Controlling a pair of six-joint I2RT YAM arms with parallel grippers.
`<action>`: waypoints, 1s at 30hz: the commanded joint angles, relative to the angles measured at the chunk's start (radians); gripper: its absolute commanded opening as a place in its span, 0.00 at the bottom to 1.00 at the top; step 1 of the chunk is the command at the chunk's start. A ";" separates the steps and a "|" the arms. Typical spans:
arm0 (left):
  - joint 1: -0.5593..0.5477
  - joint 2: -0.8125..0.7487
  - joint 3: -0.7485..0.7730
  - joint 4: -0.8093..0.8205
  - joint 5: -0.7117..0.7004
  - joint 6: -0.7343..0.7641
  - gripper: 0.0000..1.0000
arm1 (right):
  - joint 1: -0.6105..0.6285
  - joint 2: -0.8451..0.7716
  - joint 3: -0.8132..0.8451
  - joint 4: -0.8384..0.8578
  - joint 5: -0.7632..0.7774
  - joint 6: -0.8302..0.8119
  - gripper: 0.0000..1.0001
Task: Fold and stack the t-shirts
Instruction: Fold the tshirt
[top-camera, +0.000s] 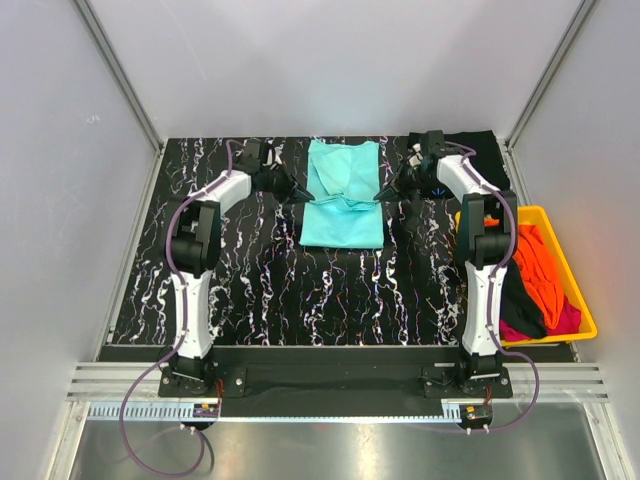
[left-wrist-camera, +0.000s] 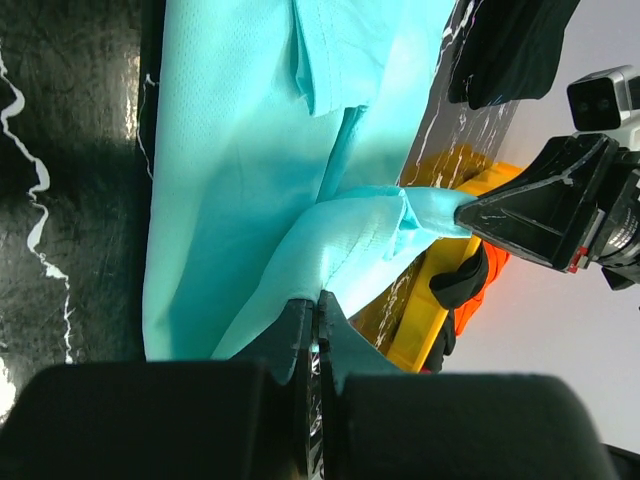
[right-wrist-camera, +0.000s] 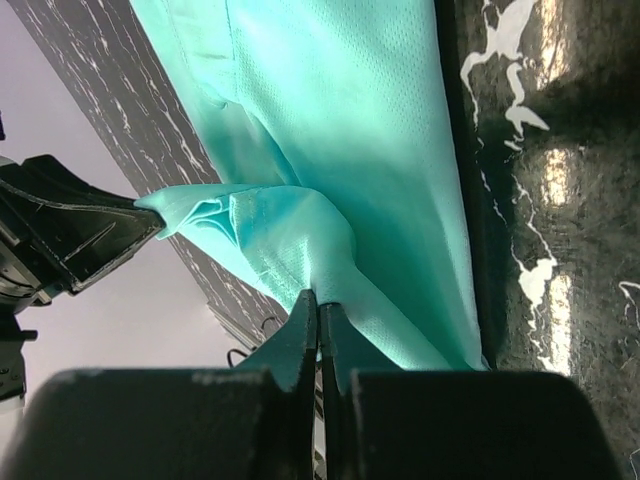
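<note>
While your left gripper (top-camera: 298, 194) and right gripper (top-camera: 384, 193) each clamp an edge of the teal t-shirt (top-camera: 343, 225) at upper centre, carry both evenly so the fold lands square.

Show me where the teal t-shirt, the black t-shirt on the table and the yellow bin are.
teal t-shirt (top-camera: 342, 220), top view, flat lower half.
black t-shirt (top-camera: 482, 150), top view, middle of the cloth.
yellow bin (top-camera: 550, 341), top view, near rim.

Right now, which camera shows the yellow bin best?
The top camera: it shows nearly the whole yellow bin, with an orange t-shirt inside. The left wrist camera catches only a corner, beyond the teal t-shirt. The right wrist camera misses it.
</note>
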 joint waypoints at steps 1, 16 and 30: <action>0.004 0.019 0.070 0.020 0.044 -0.010 0.00 | -0.014 0.012 0.077 -0.012 -0.046 -0.008 0.00; 0.021 0.164 0.193 0.077 0.072 -0.042 0.05 | -0.037 0.153 0.229 -0.016 -0.087 0.029 0.06; 0.027 0.267 0.311 0.130 0.087 -0.094 0.09 | -0.060 0.252 0.363 -0.045 -0.097 0.063 0.15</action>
